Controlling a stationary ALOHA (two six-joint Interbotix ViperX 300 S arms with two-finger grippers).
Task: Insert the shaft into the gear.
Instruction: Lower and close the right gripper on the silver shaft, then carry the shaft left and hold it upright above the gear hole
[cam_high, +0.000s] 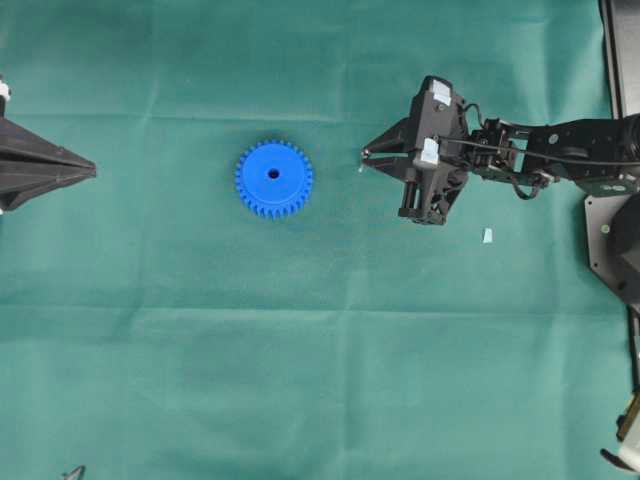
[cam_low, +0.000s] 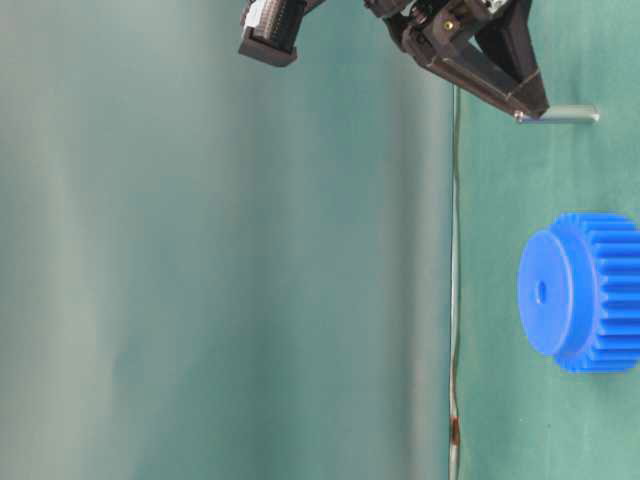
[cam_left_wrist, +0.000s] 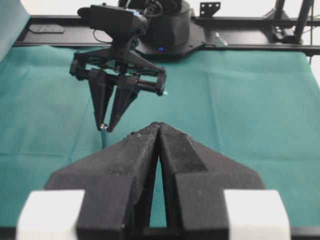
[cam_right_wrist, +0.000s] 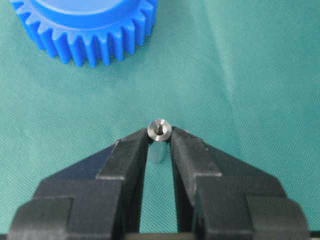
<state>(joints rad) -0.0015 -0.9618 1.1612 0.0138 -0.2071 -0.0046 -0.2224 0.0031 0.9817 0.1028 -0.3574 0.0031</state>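
Note:
The gear (cam_high: 273, 178), a bright blue toothed wheel, lies flat on the green cloth left of centre, centre hole up; it also appears in the table-level view (cam_low: 580, 290) and the right wrist view (cam_right_wrist: 85, 25). My right gripper (cam_high: 366, 155) is to its right, shut on the shaft (cam_right_wrist: 159, 131), a short silvery pin pinched by its top end. The shaft (cam_low: 560, 115) stands upright below the fingertips, lower end at the cloth. The gear and shaft are apart. My left gripper (cam_high: 92, 172) rests at the far left, fingertips (cam_left_wrist: 156, 128) together, holding nothing.
A small pale blue scrap (cam_high: 488, 236) lies on the cloth below the right arm, and a tiny white fleck (cam_high: 358, 169) sits beside the right fingertips. A black frame (cam_high: 620, 60) runs along the table's right edge.

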